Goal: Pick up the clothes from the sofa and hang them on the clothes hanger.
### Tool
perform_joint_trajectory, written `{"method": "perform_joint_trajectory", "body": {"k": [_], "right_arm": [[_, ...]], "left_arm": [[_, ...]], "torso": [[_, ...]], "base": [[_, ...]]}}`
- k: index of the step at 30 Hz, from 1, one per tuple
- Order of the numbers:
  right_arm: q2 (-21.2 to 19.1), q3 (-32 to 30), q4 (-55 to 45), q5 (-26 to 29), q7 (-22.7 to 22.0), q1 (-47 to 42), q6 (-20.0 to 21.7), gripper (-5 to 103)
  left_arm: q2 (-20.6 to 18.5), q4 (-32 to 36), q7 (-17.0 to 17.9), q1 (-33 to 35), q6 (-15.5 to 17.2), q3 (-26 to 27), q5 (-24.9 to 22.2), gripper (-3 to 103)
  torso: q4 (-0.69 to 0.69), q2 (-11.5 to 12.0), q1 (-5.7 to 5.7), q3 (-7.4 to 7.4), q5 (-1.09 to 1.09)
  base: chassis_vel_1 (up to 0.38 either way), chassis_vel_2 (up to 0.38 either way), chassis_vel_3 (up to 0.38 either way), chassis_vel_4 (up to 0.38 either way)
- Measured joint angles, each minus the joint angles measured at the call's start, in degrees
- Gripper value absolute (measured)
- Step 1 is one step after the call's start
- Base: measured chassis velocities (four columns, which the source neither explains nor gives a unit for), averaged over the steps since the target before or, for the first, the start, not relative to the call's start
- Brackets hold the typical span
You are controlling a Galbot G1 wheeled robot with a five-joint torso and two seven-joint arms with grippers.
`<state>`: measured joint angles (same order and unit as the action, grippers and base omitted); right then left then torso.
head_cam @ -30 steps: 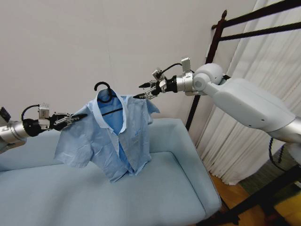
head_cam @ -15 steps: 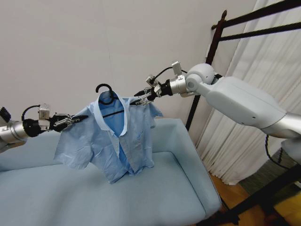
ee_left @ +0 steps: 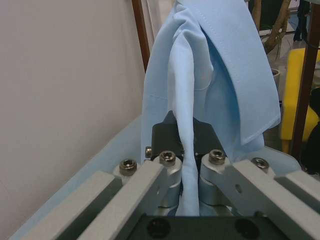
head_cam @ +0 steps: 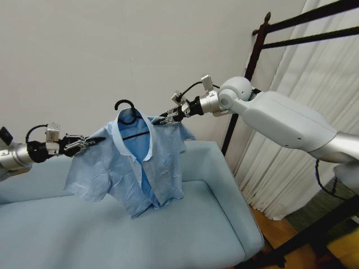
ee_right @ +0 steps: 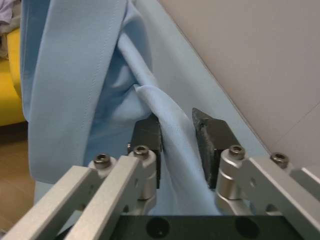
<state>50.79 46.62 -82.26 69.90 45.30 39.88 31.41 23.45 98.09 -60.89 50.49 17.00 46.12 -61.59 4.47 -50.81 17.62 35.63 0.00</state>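
Reaching leftward and down within the last 1 second, our right gripper [head_cam: 163, 119] has arrived on one shoulder of the light blue short-sleeved cotton shirt [head_cam: 134, 168], and its 2 pads [ee_right: 148, 140] straddle a fold there at a narrow gap, not yet pinched shut. Our left gripper [head_cam: 96, 139] stays clamped on the opposite sleeve, so the shirt, on its black plastic hanger [head_cam: 124, 106], hangs spread above the pale blue fabric sofa [head_cam: 213, 224]. We judge that once the right side grips, we can carry it to the dark wooden clothes rack [head_cam: 253, 56].
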Motion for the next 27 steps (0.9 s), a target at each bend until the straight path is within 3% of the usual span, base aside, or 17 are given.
{"method": "perform_joint_trajectory", "body": {"k": [7,12,16,21,24,27], "right_arm": [[-0.1,0.0,-0.5,0.2,0.2,-0.2,-0.1,2],[0.1,-0.1,-0.6,0.8,0.1,-0.4,-0.1,2],[-0.4,-0.1,-1.0,2.3,0.2,-0.6,-0.7,2],[-1.5,-0.5,-1.4,2.5,1.1,-0.8,-1.0,2],[-2.7,-0.9,-2.1,3.7,1.6,-1.1,-1.0,2],[-3.7,-1.4,-2.9,5.2,1.5,-1.5,-1.0,2]], "left_arm": [[0.0,0.3,0.8,0.1,-0.2,0.0,0.0,-1],[0.0,0.5,1.6,0.6,-0.9,0.6,0.9,12],[0.0,1.3,3.9,1.1,-1.4,0.9,0.6,34],[-0.3,1.9,4.2,1.4,-1.3,1.3,0.2,45],[-0.3,2.5,5.3,1.6,-0.8,1.5,-0.4,62],[-0.2,2.7,7.3,1.4,-0.5,1.6,-0.9,67]], "torso": [[0.0,0.0,0.0,0.0,0.0],[-0.01,0.0,0.0,0.0,0.0],[-0.01,0.0,0.0,0.0,0.0],[-0.01,0.0,0.0,0.0,0.0],[0.0,0.0,0.0,-0.01,0.0],[-0.01,0.0,0.0,0.0,0.0]], "base": [[0.0,0.0,0.0,0.0],[0.0,0.0,0.0,0.0],[0.0,0.0,0.0,0.0],[0.0,0.0,0.0,0.0],[0.0,0.0,0.0,0.0],[0.0,0.0,0.0,0.0]]}}
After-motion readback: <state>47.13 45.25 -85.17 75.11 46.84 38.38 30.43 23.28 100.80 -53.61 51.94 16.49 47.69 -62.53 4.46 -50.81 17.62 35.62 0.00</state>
